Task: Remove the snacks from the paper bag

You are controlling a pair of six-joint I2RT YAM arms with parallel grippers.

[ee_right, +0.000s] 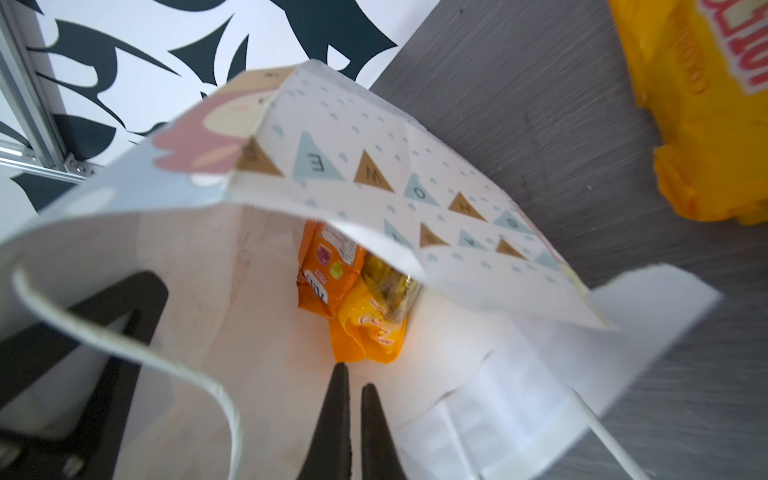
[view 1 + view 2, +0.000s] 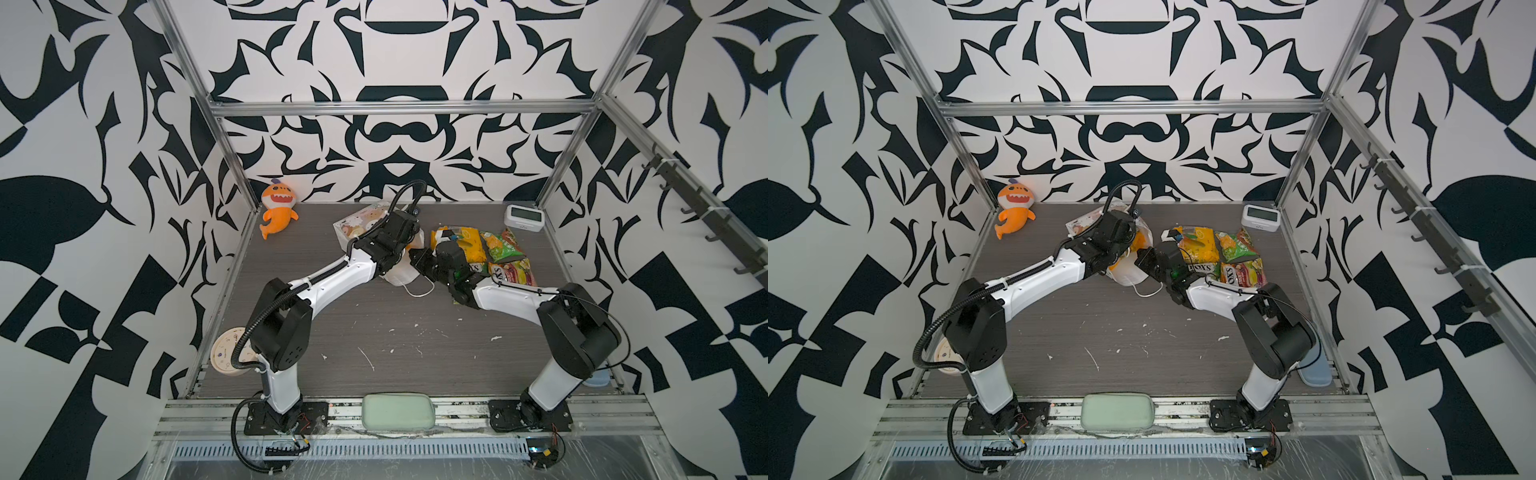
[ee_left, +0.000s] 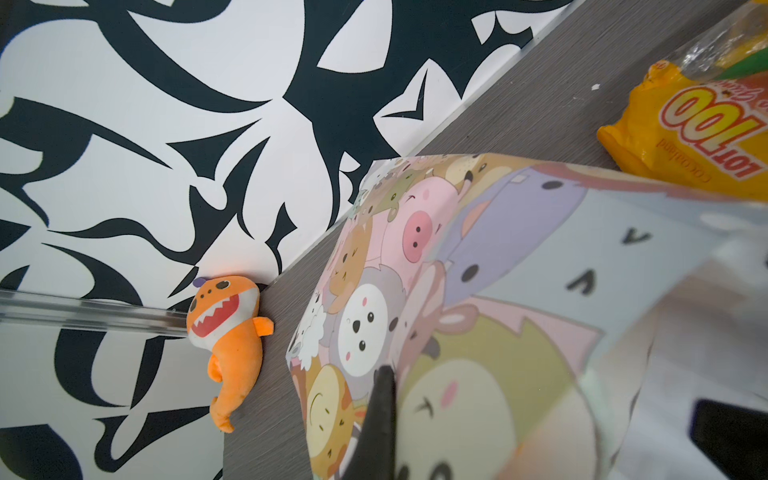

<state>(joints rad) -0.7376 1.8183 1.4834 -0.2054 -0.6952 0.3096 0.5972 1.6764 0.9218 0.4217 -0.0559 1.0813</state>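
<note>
Lying on its side in the upper middle of both top views, the paper bag (image 2: 358, 221) has its mouth turned toward the bottom of the frame. The left gripper (image 2: 394, 258) is clamped on the bag's upper wall; in the left wrist view one black finger (image 3: 380, 409) presses on the cartoon-printed face. The right gripper (image 1: 353, 380) sits at the mouth with its fingers together and holds nothing. Its tips point at an orange packet (image 1: 328, 270) and a yellow packet (image 1: 370, 328), which touch each other deep inside. Just right of the bag, more snacks (image 2: 496, 245) lie in a pile on the table (image 2: 374, 328): yellow, green and red. An orange plush shark (image 2: 277, 208) leans in the table's upper left corner.
</note>
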